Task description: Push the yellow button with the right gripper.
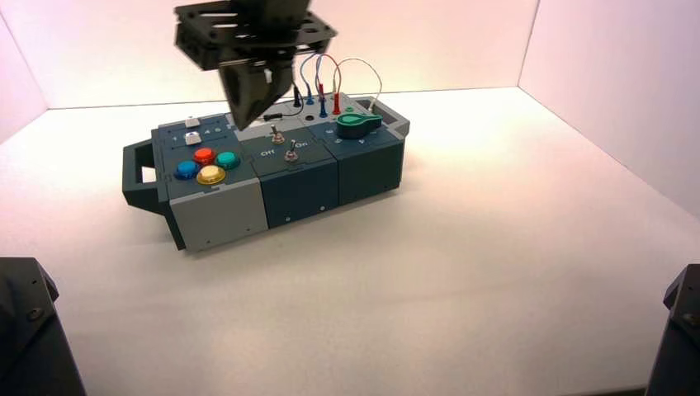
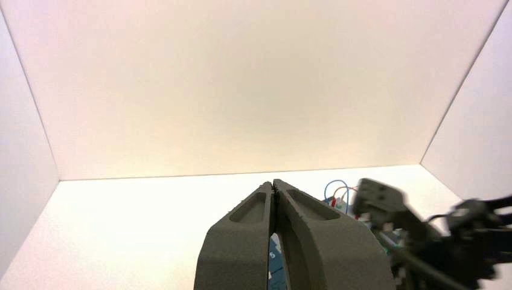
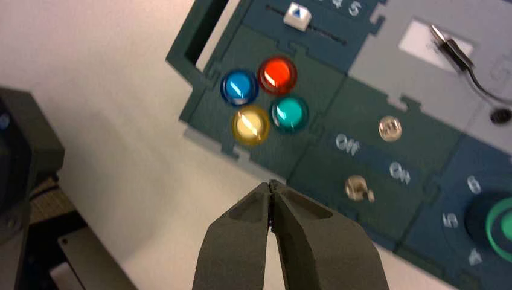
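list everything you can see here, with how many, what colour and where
box: 1, grey and dark teal, on the white table
yellow button: 1, front of the button cluster at the box's left end
red button: 1, behind the yellow
blue button: 1, left of the yellow
teal button: 1, right of the yellow
toggle switches: 2, metal, box's middle
knob: 1, green, box's right end
wires: several, red, blue, white, box's rear
right gripper: 1, black, shut, above the box
left gripper: 1, black, shut, raised

The high view looks down from behind onto the whole box (image 1: 264, 169). The right wrist view hangs close above the buttons; the left wrist view faces the back wall, catching the box's wires (image 2: 338, 196).
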